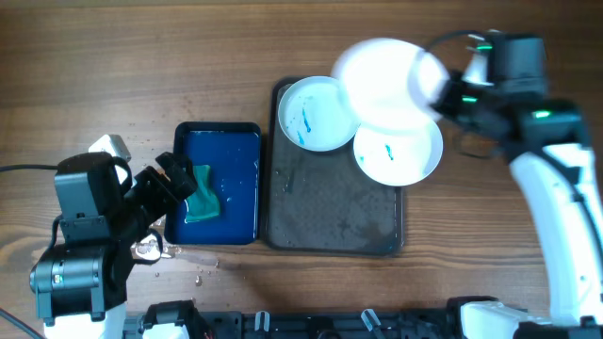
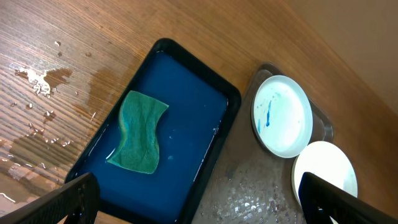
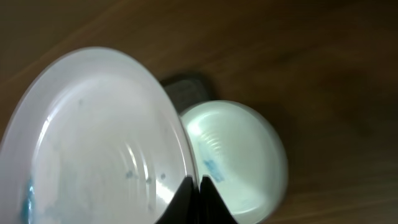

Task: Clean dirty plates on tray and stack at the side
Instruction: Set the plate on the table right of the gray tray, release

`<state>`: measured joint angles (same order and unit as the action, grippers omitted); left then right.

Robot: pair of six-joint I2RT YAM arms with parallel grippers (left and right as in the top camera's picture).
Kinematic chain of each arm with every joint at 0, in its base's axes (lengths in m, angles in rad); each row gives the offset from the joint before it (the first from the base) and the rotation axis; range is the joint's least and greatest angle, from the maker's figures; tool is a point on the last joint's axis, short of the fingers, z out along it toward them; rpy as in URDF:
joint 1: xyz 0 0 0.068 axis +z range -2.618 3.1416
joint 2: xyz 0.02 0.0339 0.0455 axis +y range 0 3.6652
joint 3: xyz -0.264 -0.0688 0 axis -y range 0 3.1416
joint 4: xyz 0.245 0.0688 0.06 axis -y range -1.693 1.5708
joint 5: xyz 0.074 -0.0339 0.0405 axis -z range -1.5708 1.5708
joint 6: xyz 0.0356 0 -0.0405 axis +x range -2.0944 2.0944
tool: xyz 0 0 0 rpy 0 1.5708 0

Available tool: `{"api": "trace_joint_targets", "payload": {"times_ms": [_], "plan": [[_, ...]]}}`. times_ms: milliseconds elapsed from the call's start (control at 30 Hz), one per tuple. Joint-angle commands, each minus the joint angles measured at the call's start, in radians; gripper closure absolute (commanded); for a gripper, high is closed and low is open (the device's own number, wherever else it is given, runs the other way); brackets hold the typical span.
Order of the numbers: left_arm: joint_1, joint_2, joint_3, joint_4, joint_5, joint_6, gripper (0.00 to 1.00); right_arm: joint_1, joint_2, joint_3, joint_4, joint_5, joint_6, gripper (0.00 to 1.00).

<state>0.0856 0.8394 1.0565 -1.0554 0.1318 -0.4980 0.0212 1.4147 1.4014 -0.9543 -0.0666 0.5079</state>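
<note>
**Right jaws clamped on one plate, left jaws wide open: nothing stacked yet**

Right jaws pinch the rim of the lifted plate. Left jaws are spread apart and empty, hovering over the blue tray.

- Desk: no plate is set down at the side, so the stack isn't started.
- Tray: carries two plates at its far end. The near half is bare and looks wet.
- Blue tray: sits just beside the tray, on its left.
- Lifted plate: in the air over the tray's far right corner, blurred overhead. The right wrist view shows a faint blue smear near its rim, so I'd call it not clean.
- Left plate and right plate: both streaked blue.
- Sponge: green, lying in the blue tray, nothing holding it.

My read: early stage, all three plates left to wipe and stack.
</note>
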Motion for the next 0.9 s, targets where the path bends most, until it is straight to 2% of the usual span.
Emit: {"api": "trace_joint_targets", "payload": {"times_ms": [0,100,233,333,467,500,567,700,767,833,867], "plan": [[0.004,0.0,0.017,-0.001,-0.002,0.013,0.0,-0.23,0.058,-0.01,-0.11,0.016,-0.04,0.96],[0.004,0.0,0.017,-0.001,-0.002,0.013,0.0,-0.407,0.124,-0.092,-0.092,0.058,-0.035,0.96],[0.004,0.0,0.017,-0.001,-0.002,0.013,0.0,-0.531,0.171,-0.222,0.02,0.061,-0.008,0.96],[0.004,0.0,0.017,-0.001,-0.002,0.013,0.0,-0.555,0.177,-0.312,0.085,0.091,0.018,0.96],[0.004,0.0,0.017,-0.001,-0.002,0.013,0.0,-0.522,0.177,-0.41,0.111,0.116,0.019,0.95],[0.004,0.0,0.017,-0.001,-0.002,0.013,0.0,-0.511,0.177,-0.426,0.113,0.125,0.018,0.93],[0.004,0.0,0.017,-0.001,-0.002,0.013,0.0,-0.459,0.17,-0.446,0.096,0.14,0.005,0.72],[0.004,0.0,0.017,-0.001,-0.002,0.013,0.0,-0.365,0.09,-0.415,0.106,0.097,-0.108,0.69],[0.004,0.0,0.017,-0.001,-0.002,0.013,0.0,-0.296,0.027,-0.393,0.145,-0.006,-0.222,0.66],[0.004,0.0,0.017,-0.001,-0.002,0.013,0.0,-0.226,-0.033,-0.39,0.209,-0.121,-0.273,0.56],[0.004,0.0,0.017,-0.001,-0.002,0.013,0.0,-0.197,-0.049,-0.39,0.238,-0.127,-0.272,0.54]]}}
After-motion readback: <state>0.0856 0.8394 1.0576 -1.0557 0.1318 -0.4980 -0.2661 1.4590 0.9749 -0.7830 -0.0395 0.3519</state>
